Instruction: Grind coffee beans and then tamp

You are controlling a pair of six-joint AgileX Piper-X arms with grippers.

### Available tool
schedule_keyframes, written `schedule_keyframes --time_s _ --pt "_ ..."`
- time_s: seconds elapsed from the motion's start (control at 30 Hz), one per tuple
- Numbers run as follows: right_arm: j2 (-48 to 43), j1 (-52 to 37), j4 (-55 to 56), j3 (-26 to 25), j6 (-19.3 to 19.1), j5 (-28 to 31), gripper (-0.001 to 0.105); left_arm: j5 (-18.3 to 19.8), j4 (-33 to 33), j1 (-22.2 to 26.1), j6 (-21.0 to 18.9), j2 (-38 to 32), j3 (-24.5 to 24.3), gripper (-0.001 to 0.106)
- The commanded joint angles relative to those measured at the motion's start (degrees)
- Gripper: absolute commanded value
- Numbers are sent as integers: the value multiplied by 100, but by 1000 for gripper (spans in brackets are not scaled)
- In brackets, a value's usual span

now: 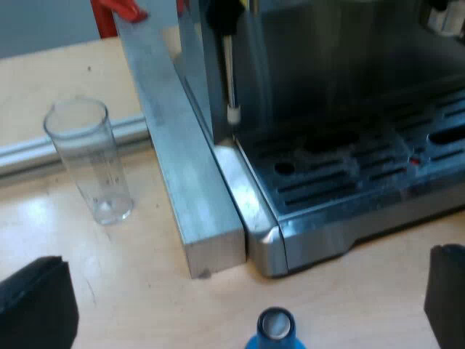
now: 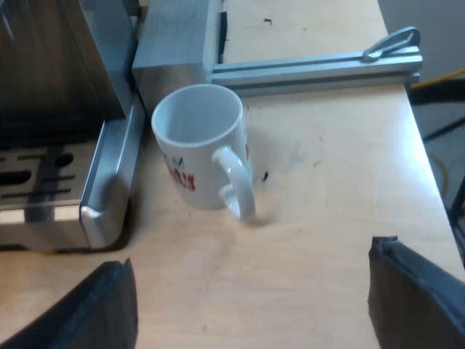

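Note:
My left gripper (image 1: 247, 305) is open, its two black fingers wide apart above the wooden table. Between them, close to the camera, stands a blue tamper (image 1: 275, 331) with a silvery round top. Beyond it is the espresso machine (image 1: 349, 145) with its slotted metal drip tray (image 1: 363, 174) and a thin steam wand (image 1: 229, 80). An empty clear measuring glass (image 1: 91, 160) stands upright on the table beside a metal bar. My right gripper (image 2: 251, 305) is open too, hanging over bare table short of a white mug (image 2: 200, 142), which stands upright by the machine's corner (image 2: 102, 196).
A square aluminium bar (image 1: 182, 174) lies along the machine's side; another aluminium rail (image 2: 312, 69) with a lever runs behind the mug. The table edge (image 2: 429, 174) drops off near the right gripper. Something red (image 1: 120, 9) sits at the bar's far end.

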Motion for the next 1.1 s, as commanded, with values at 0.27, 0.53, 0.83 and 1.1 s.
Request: schedule_keyframes --time_s 0.27,0.53,0.83,1.1 --pt "1087 359 763 -824 164 -284 68 206 -79 -547 -26 352 -437 101" --pt "2111 964 1126 -1424 150 -537 68 481 -117 -1153 73 858 -463 101" --pt "3077 1889 1112 -1836 178 -1069 68 593 -397 -1945 266 882 -463 101" --pt "3733 3151 427 -1930 1098 -883 68 703 -423 -2460 266 901 -463 101"
